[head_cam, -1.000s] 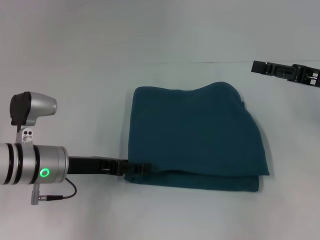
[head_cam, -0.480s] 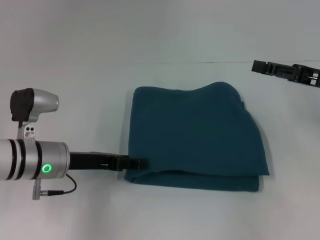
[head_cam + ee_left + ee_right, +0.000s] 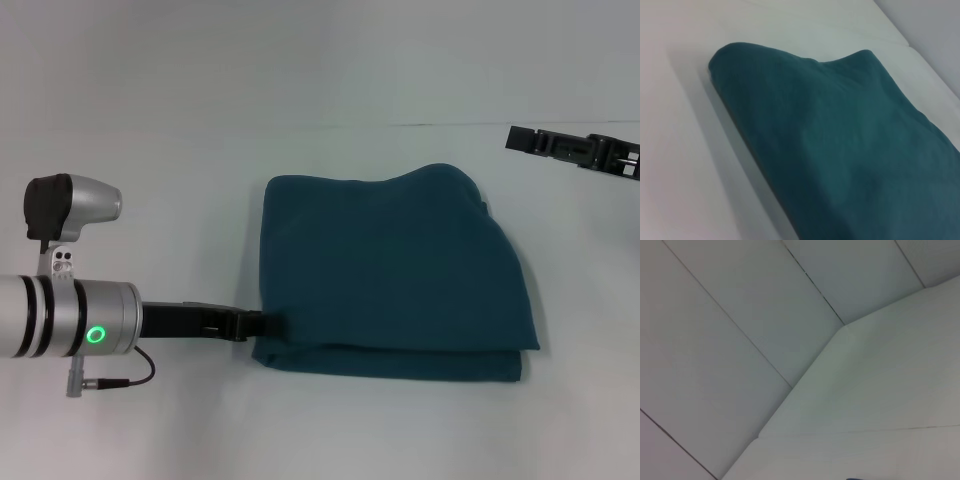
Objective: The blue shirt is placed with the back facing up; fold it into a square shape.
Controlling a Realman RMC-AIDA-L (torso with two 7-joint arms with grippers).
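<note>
A: What is seen across the widest area?

B: A pale table [image 3: 330,80] is seen, and the blue shirt [image 3: 390,275] is laid on it, folded into a thick, roughly square bundle. Only plain fabric is shown on its upper face. Stacked layers are visible along the shirt's edge nearest the robot, and a gentle dip is seen in its far edge.

A: Where is the left tool placed in relation to the shirt?

B: The left tool [image 3: 262,322] is found at the shirt's near left corner, held low and level with the table, its dark tips touching the fabric edge there. Whether the tips are closed on cloth or merely laid against it cannot be told. In the left wrist view the shirt [image 3: 840,150] is shown as a smooth, rounded fold.

A: And the right tool?

B: The right tool [image 3: 520,138] is held well apart from the shirt, beyond its far right corner. Its opening cannot be judged.
</note>
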